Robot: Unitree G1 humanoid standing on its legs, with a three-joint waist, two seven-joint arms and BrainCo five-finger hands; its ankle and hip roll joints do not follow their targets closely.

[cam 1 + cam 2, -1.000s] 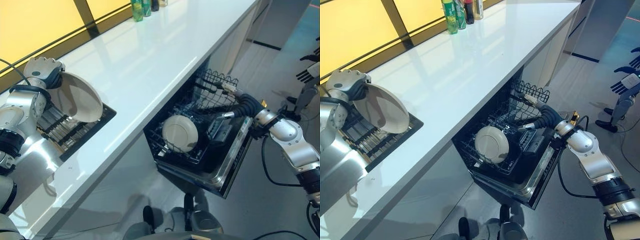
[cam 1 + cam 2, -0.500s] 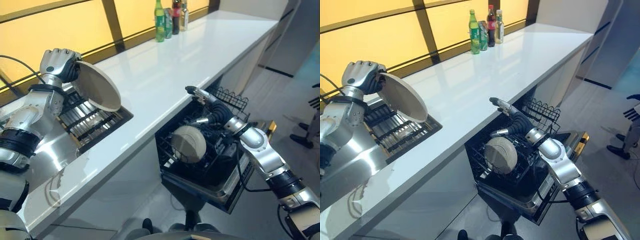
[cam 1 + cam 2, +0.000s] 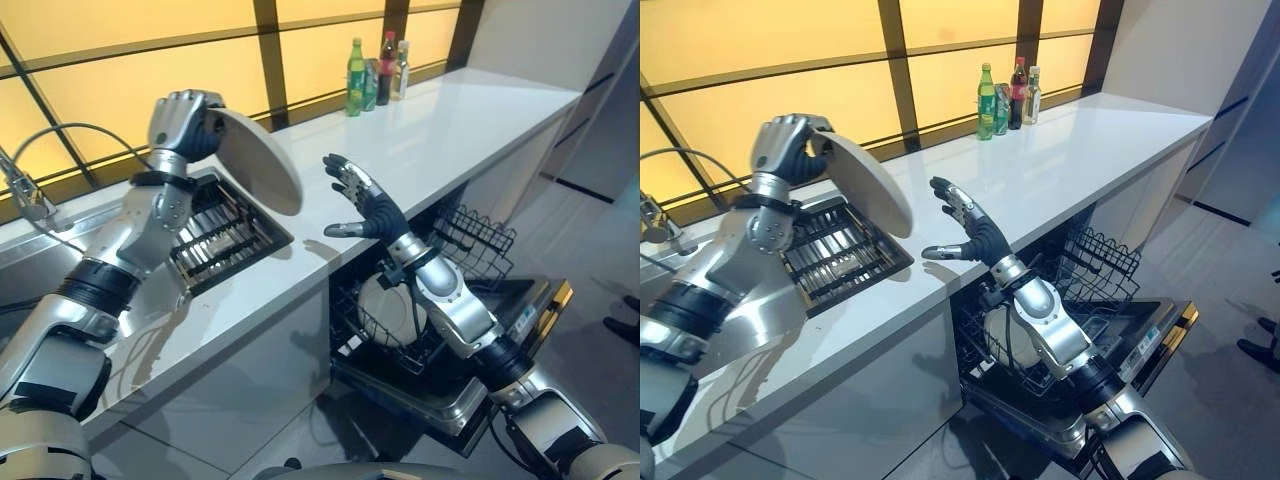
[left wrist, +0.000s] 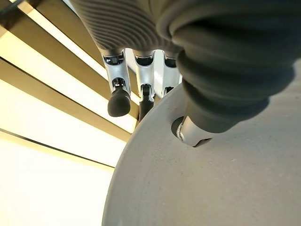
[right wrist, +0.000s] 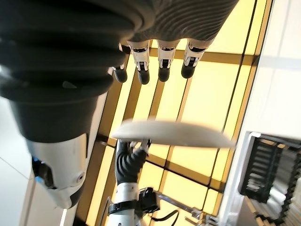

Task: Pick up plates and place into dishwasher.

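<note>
Two plates concern you. One, a round off-white plate (image 3: 255,160), is pinched at its far-left rim by your left hand (image 3: 182,122), which holds it tilted on edge in the air above the black slatted drying rack (image 3: 220,230) set into the long white countertop (image 3: 450,125); in the left wrist view the fingers (image 4: 118,94) curl over the rim while the thumb presses on the plate's face. Your right hand (image 3: 362,198) is raised over the near edge of the countertop, just right of the held plate and apart from it, palm turned toward the plate, fingers straight and spread, holding nothing. In the right wrist view the plate appears edge-on past the fingertips (image 5: 162,70).

A second round white plate (image 3: 385,305) stands upright in the black wire lower rack (image 3: 370,335) of the pulled-out dishwasher (image 3: 470,405) below the countertop, partly behind your right forearm. A black wire basket (image 3: 478,240) sits on the far right of that rack. Several bottles (image 3: 377,73), one green, stand at the far edge of the countertop against the amber-yellow window panels (image 3: 130,85).
</note>
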